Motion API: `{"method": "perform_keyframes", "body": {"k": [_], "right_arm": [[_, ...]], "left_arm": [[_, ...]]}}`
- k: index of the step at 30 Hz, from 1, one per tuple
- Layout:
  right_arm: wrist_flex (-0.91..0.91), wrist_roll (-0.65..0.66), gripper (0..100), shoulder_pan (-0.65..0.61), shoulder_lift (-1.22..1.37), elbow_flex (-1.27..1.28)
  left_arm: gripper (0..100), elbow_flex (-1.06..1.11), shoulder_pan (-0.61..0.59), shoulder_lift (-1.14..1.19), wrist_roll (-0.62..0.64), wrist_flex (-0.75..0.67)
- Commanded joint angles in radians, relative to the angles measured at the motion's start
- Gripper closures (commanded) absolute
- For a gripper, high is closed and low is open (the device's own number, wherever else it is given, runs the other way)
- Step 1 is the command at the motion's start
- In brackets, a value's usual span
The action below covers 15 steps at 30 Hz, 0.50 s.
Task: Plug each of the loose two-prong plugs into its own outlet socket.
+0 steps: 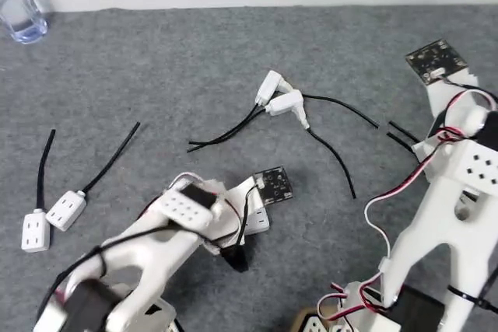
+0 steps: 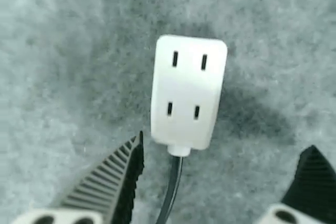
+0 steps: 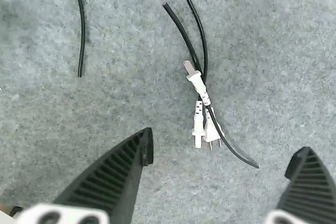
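Pose: left hand wide over outlet socket; right hand wide over plugs.

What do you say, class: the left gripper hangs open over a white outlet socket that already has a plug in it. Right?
Not quite. The left wrist view shows the white outlet socket with all four slots empty: nothing is plugged into it. The left gripper does hang open over it.
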Motion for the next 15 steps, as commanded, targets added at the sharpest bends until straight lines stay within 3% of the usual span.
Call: {"method": "perform_keyframes", "body": {"k": [1, 5, 15], "right_arm": [[-0.022, 0.008, 60.8, 0.012, -0.004, -0.005], [-0.012, 0.038, 60.8, 0.018, -0.005, -0.005], [-0.01, 0.064, 60.8, 0.035, -0.013, -0.003]], "left_arm": [[58, -0.114, 0.0, 0.106, 0.006, 0.048], [58, -0.176, -0.005, 0.17, -0.066, 0.092], [58, -0.378, -0.186, 0.334, -0.195, 0.098]]}}
